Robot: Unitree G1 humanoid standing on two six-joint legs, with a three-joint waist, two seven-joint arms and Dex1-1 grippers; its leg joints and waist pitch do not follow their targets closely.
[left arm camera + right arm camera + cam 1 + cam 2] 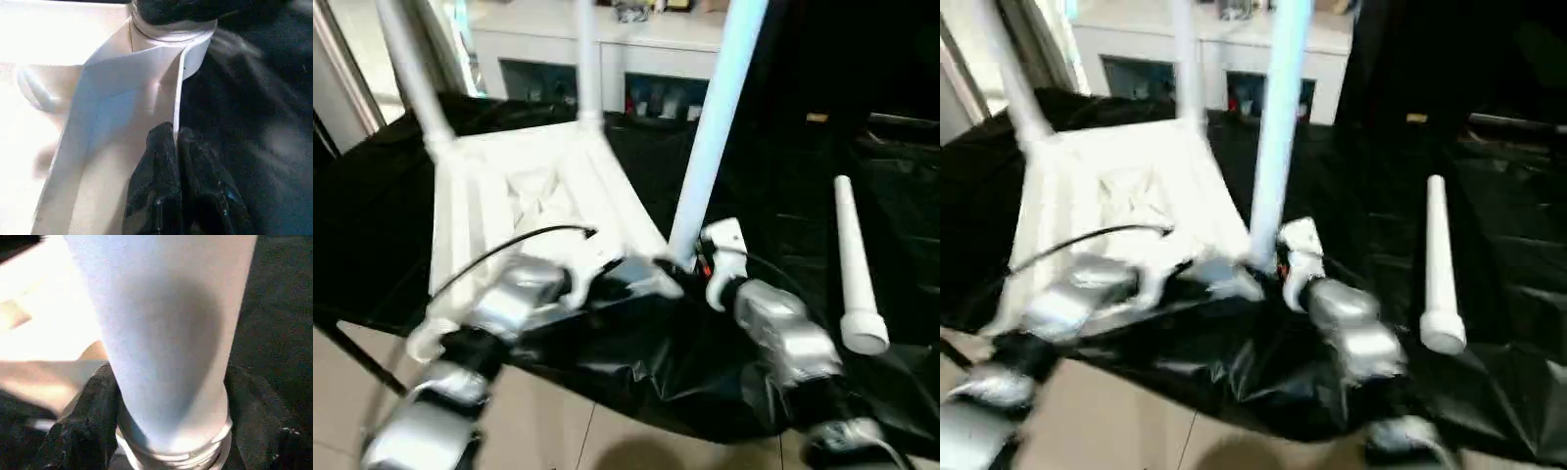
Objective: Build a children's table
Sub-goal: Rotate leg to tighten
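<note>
Black-draped work table (372, 225): the white tabletop (524, 211) is laid on it underside up, three legs fitted. Near-corner leg (715, 127) is clasped low by the right gripper (168, 421). Loose leg (857, 269) lies apart at right. Left gripper (174, 147) is pinched on the tabletop's edge.

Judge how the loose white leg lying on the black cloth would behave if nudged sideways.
The loose leg is round, so it would probably roll. Its taper and the flared end nearest the robot suggest it would curve rather than run straight. It looks like stiff, hollow plastic, likely light; the wrinkled black cloth may slow it.
</note>
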